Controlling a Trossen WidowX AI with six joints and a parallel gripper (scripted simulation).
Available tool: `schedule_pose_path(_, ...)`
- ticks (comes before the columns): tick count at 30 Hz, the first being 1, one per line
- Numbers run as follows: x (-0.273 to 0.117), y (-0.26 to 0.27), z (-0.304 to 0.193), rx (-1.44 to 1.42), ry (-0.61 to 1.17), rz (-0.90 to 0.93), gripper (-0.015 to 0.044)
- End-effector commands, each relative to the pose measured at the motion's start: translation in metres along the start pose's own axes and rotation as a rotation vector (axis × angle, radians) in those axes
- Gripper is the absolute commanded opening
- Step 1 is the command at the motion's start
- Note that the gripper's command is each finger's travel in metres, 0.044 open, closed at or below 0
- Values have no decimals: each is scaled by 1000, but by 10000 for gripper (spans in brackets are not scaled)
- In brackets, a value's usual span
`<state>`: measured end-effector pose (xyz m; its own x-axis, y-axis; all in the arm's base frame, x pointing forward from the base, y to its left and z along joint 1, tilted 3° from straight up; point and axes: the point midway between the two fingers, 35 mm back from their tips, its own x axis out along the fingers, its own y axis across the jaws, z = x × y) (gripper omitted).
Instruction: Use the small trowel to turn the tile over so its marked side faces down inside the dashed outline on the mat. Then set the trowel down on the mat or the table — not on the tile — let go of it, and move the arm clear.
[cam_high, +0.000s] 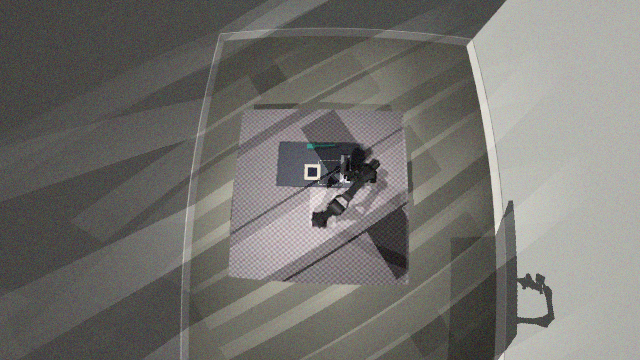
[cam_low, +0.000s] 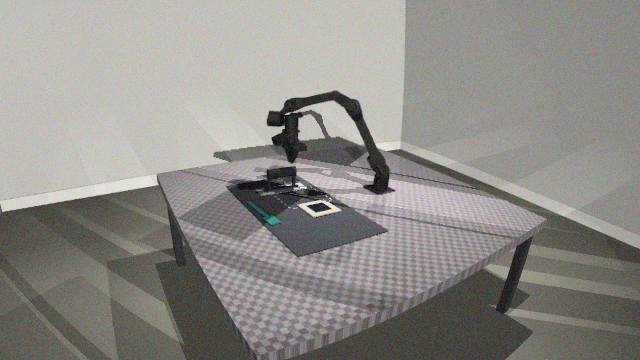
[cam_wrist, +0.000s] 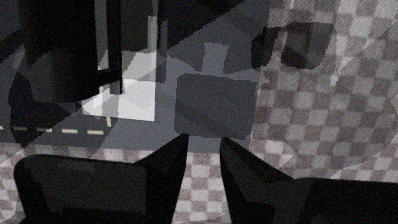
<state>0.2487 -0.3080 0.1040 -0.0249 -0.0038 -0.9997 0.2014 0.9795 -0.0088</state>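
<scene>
The tile (cam_high: 312, 171) (cam_low: 320, 208) lies flat on the dark mat (cam_high: 290, 155) (cam_low: 325, 235), its cream border and dark centre facing up. It sits beside the dashed outline (cam_low: 289, 200) (cam_wrist: 70, 131), not inside it. A slim teal tool (cam_high: 320, 146) (cam_low: 263, 212), which I take for the trowel, lies flat near the mat's edge, apart from the gripper. My gripper (cam_low: 291, 159) (cam_wrist: 204, 142) hangs above the mat's right end in the top view. Its fingers are nearly together, with only bare table showing in the narrow gap.
A dark object with a thick round bar (cam_low: 280, 173) (cam_wrist: 60, 50) stands on the mat just below and beside the gripper. The arm's base (cam_low: 378, 189) (cam_high: 320, 219) is fixed to the checkered table (cam_low: 400, 240). Strong shadows cross the scene.
</scene>
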Motion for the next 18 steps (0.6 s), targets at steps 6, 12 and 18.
schedule_pose_path(6, 0, 0, 0, 0, 0, 0, 100)
schedule_pose_path(12, 0, 0, 0, 0, 0, 0, 0)
schedule_pose_path(18, 0, 0, 0, 0, 0, 0, 0)
